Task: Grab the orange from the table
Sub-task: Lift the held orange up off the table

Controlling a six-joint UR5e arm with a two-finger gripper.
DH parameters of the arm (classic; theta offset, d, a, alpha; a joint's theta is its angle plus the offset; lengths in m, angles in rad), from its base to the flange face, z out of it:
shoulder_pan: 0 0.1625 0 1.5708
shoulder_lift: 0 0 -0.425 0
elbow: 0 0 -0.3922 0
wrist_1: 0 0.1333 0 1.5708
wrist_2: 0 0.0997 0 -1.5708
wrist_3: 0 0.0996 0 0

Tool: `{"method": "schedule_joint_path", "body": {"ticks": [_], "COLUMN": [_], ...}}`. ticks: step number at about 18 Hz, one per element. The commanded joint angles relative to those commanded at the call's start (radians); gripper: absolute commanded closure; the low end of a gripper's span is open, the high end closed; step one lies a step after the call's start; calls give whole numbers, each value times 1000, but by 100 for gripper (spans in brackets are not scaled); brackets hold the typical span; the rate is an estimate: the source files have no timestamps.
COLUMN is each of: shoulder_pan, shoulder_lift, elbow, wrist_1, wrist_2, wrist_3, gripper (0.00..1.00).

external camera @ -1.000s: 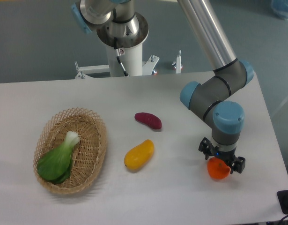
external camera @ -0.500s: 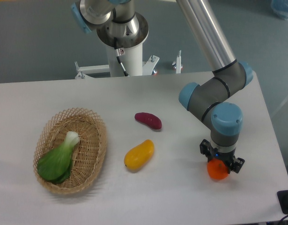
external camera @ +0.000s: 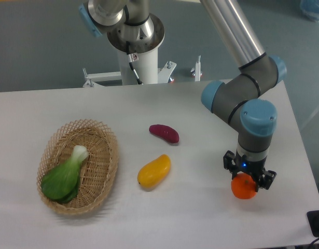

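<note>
While my claw straddles the orange at the surface's near right, seemingly pinching it, the fruit is already lifted a little.

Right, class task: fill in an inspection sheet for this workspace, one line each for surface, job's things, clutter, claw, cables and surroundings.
Surface: white-grey table, matte, no spills seen.
Job's things: orange near the table's right front corner; it is lifted a little off the table.
Clutter: yellow mango at centre; purple sweet potato behind it, apart; wicker basket at left holding a green bok choy.
Claw: claw pointing down, fingers on either side of the orange's top; appears shut on it.
Cables: one black cable down the white pedestal.
Surroundings: grey floor behind the table; dark object at the lower right edge.
</note>
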State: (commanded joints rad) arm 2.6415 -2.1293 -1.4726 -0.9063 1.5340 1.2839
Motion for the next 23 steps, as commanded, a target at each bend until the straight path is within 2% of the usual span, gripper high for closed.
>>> {"method": "schedule_joint_path", "body": {"ticks": [3,9,17,23], "shoulder_pan": [8,22,22,17], "shoulder_lift": [29,35,32,32], "elbow": [23,48,75,74], "wrist_1": [-89,-102,-108,-125], "wrist_2": [3,5,14,46], "wrist_3": [31,35,29,25], "gripper": [40,36,37,36]}}
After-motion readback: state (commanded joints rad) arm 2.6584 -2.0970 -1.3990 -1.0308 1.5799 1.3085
